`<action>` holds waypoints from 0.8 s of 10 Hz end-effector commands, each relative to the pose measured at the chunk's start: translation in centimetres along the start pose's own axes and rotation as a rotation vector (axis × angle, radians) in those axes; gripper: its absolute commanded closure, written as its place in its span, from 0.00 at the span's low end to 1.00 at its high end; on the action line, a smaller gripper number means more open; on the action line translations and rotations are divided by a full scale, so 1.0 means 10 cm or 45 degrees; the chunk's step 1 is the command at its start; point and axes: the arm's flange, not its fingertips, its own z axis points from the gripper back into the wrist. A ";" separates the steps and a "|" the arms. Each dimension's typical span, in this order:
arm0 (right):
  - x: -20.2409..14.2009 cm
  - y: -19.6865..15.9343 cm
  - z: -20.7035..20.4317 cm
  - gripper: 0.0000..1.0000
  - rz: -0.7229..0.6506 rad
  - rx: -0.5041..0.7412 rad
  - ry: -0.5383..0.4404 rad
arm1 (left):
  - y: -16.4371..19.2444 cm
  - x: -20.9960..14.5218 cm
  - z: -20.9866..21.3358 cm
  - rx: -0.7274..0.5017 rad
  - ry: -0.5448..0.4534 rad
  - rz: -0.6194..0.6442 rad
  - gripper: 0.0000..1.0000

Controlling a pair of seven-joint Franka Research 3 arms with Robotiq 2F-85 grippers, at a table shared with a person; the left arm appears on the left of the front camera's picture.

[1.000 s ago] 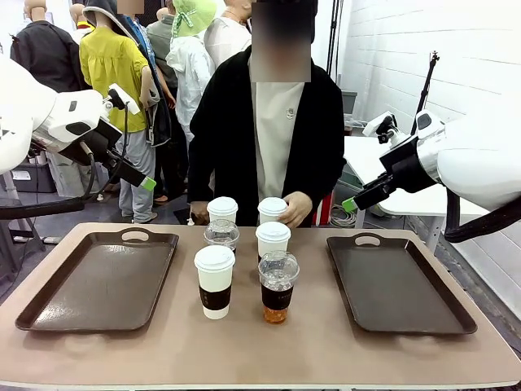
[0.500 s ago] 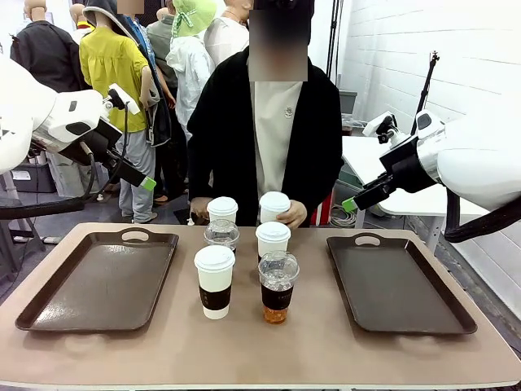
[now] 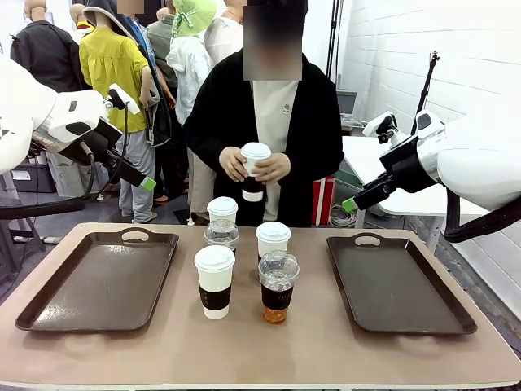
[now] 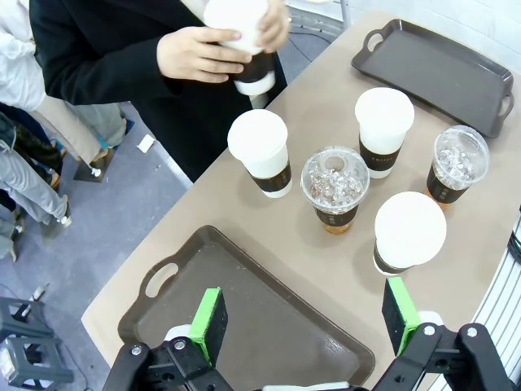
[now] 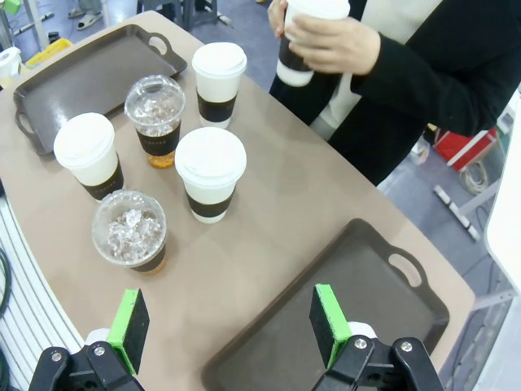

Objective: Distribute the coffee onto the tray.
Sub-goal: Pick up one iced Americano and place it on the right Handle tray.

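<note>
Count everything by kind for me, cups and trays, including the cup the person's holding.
White lidded paper cups: 4, one in the person's hands
Clear dome-lidded cups: 2
Trays: 2
Total: 8

Coffee service on a matt tan table: the left tray and the right tray are both dark brown and smooth, with a dull plastic sheen. At the table's middle, white paper cups wear smooth lids and matt dark sleeves beside clear, glossy plastic dome-lidded cups. Beyond the table's far edge, a person's black coat looks like soft cloth. Above the table, the left gripper shows matt green pads, and the left arm has a glossy white shell.
</note>
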 end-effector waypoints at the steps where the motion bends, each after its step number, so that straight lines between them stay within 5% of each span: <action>1: 0.05 -0.02 -0.01 0.00 0.023 0.020 0.045 | 0.01 0.00 0.00 -0.004 0.003 0.010 0.00; 4: 0.19 -0.11 -0.04 0.00 0.109 0.054 0.176 | 0.01 0.00 0.00 -0.004 0.003 0.010 0.00; 7: 0.20 -0.21 -0.11 0.00 0.304 0.282 0.308 | 0.01 0.00 0.00 -0.004 0.003 0.010 0.00; 8: 0.19 -0.22 -0.13 0.00 0.384 0.341 0.265 | 0.01 0.00 0.00 -0.004 0.003 0.010 0.00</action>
